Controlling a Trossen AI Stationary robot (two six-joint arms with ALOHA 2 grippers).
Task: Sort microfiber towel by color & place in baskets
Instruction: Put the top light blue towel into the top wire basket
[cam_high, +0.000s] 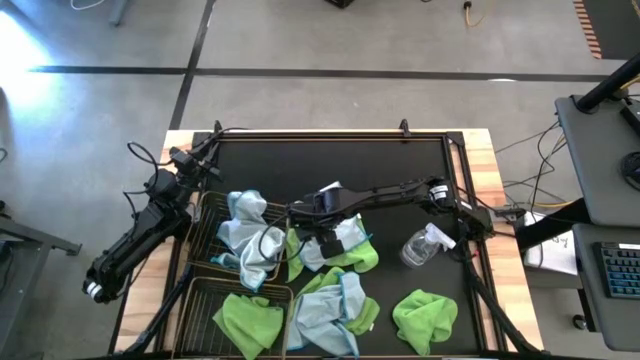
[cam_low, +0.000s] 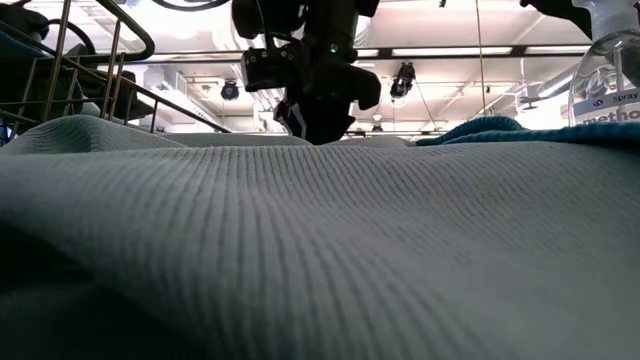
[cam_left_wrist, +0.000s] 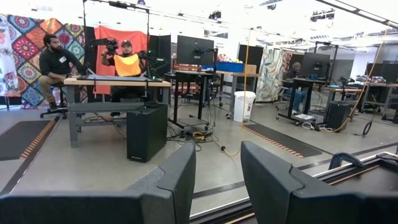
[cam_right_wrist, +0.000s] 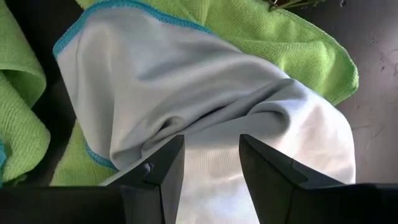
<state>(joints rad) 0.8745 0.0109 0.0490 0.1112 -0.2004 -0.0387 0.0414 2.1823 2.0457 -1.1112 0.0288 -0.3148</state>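
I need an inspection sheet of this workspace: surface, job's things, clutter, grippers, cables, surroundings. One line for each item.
Surface: black table top with a light wooden edge; the far half is bare.
Job's things: two wire baskets; the farther basket holds pale blue towels, the nearer basket holds a green towel. Mixed green and pale blue towels lie in the middle, and one lone green towel lies nearer the right.
Clutter: clear spray bottle, lying on its side.
Grippers: right gripper open, just above a pale blue towel; left gripper open, raised and pointing into the room.
Cables: black cables beside the left arm.
Surroundings: desks, monitors and seated people.
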